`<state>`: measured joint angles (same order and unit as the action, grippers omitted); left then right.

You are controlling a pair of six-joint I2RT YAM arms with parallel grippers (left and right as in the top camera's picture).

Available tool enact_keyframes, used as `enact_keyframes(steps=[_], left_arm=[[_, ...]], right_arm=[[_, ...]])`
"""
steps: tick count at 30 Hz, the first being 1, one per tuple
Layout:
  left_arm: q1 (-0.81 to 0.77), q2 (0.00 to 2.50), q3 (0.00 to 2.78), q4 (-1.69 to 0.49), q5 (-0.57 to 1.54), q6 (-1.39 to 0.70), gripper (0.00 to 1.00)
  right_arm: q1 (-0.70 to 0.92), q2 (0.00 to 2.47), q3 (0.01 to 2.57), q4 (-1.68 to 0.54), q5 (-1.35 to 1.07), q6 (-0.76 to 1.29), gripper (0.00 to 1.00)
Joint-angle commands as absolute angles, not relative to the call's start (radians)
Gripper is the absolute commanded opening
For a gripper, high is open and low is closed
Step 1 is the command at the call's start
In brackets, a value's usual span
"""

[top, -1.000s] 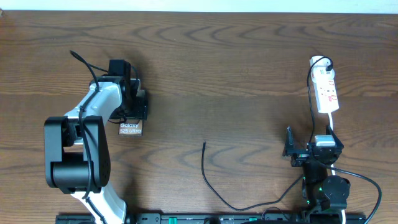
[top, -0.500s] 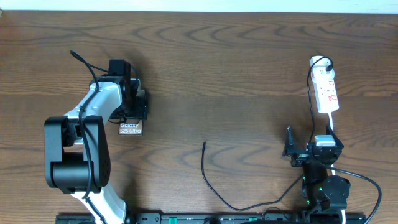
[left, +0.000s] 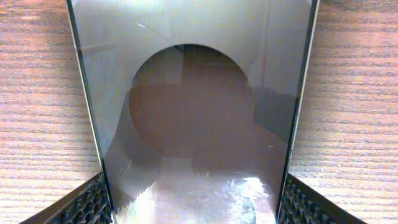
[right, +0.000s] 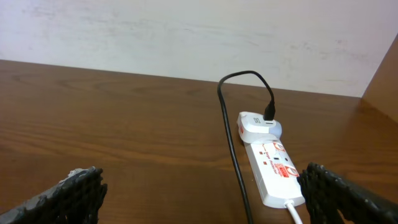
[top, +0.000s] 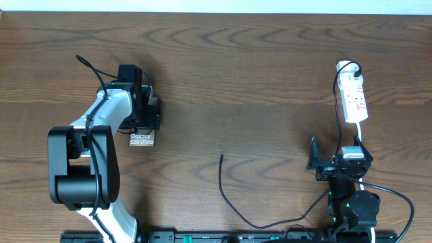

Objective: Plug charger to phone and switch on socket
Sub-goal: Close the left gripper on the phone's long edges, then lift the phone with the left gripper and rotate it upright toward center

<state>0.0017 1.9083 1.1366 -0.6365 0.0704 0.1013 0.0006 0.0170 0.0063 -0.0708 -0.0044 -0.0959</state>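
The phone (top: 142, 140) lies flat at the left, its "Galaxy" lettering showing below my left gripper (top: 140, 116). In the left wrist view the phone's glossy face (left: 193, 93) fills the space between the two finger pads, and my left gripper (left: 193, 208) is shut on its edges. The charger cable (top: 226, 196) curves over the table's middle, its free tip (top: 221, 156) lying loose. The white socket (top: 354, 98) lies at the far right and also shows in the right wrist view (right: 273, 168). My right gripper (top: 337, 158) (right: 199, 193) is open and empty, short of the socket.
A white plug adapter (right: 258, 126) sits in the socket's far end with the black cable (right: 227, 124) running from it along the strip's left side. The socket's white cord (top: 361, 131) runs toward the right arm. A white wall (right: 186, 31) backs the table.
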Motion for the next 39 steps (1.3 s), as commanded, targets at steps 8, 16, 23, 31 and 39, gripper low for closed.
enact_keyframes(steps=[8, 16, 23, 31, 39], left_arm=[[-0.008, 2.04, 1.018, -0.657, 0.15, 0.084, 0.08], [-0.008, 2.04, 1.018, -0.657, 0.149, 0.084, 0.07], [-0.008, 2.029, 1.032, -0.665, 0.15, 0.084, 0.07], [-0.008, 1.969, 1.095, -0.701, 0.149, 0.085, 0.07], [-0.008, 1.814, 1.12, -0.71, 0.186, 0.084, 0.07]], right_arm=[[0.007, 0.015, 0.006, -0.075, -0.007, -0.105, 0.99], [0.007, 0.015, 0.006, -0.075, -0.007, -0.106, 0.99], [0.007, 0.015, 0.006, -0.075, -0.007, -0.106, 0.99], [0.007, 0.015, 0.006, -0.075, -0.007, -0.105, 0.99], [0.007, 0.015, 0.006, -0.075, -0.007, -0.105, 0.99]])
